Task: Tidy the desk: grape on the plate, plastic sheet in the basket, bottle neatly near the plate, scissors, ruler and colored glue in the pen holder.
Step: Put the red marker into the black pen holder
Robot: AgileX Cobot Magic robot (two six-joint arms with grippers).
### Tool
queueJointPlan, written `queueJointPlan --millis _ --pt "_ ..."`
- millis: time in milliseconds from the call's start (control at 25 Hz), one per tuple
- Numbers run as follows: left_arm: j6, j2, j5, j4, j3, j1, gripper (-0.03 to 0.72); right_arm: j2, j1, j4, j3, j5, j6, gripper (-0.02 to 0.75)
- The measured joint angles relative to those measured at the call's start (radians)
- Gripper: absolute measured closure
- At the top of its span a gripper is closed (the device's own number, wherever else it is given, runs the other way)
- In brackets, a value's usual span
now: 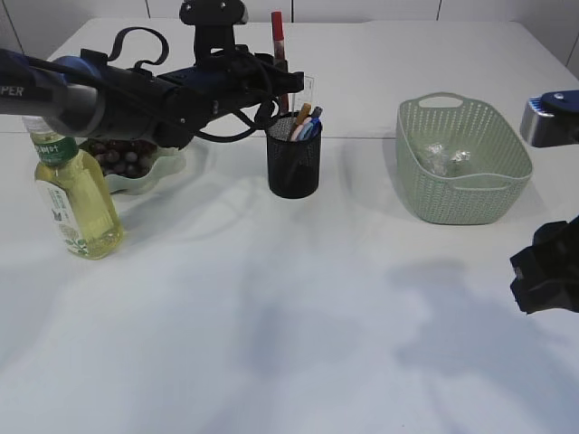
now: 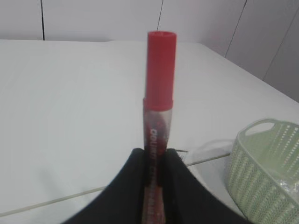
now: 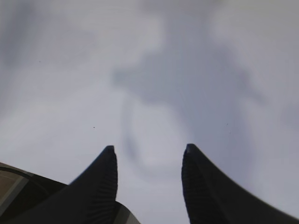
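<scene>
My left gripper [image 1: 274, 80] [image 2: 155, 151] is shut on the colored glue [image 1: 278, 34] [image 2: 158, 93], a red-capped tube held upright just above the black mesh pen holder [image 1: 294, 167]. Orange and blue handles [image 1: 306, 122] and a clear ruler [image 1: 306, 90] stick out of the holder. The bottle [image 1: 77, 194] of yellow liquid stands at the left, in front of the pale plate [image 1: 172, 170] with grapes [image 1: 122, 154]. A crumpled plastic sheet [image 1: 448, 158] lies in the green basket [image 1: 461, 203]. My right gripper [image 1: 543, 271] [image 3: 148, 149] hangs open over bare table.
The left arm [image 1: 99, 95] stretches from the left edge over the plate to the holder. A blue-and-grey part of the right arm [image 1: 550, 116] shows beside the basket [image 2: 266, 177]. The white table [image 1: 271, 344] has a seam along its back.
</scene>
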Motion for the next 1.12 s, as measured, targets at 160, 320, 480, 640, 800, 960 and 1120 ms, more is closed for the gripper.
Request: queueJointPlan --millis 160,320,480,640,800,960,1120 --pt "0.0 0.011 -0.006 0.008 0.0 0.0 0.61 0.0 0.0 0.0 0.0 0.0 0.0 0.374" --pt "0.0 0.023 -0.026 0.012 0.0 0.0 0.61 0.0 0.0 -0.005 0.0 -0.002 0.0 0.374" --pt "0.0 0.026 -0.027 0.012 0.0 0.0 0.61 0.0 0.0 -0.005 0.0 -0.015 0.0 0.374" --pt "0.0 0.029 -0.035 0.014 0.0 0.0 0.6 0.0 0.0 -0.005 0.0 -0.024 0.002 0.374" --pt "0.002 0.031 -0.037 0.014 0.0 0.0 0.538 0.0 0.0 -0.005 0.0 -0.029 0.002 0.374" --pt "0.002 0.031 -0.035 0.018 0.0 0.0 0.459 0.0 0.0 -0.005 0.0 -0.029 0.002 0.375" --pt "0.002 0.031 -0.034 0.027 0.0 0.0 0.437 0.0 0.0 -0.005 0.0 -0.029 0.002 0.374"
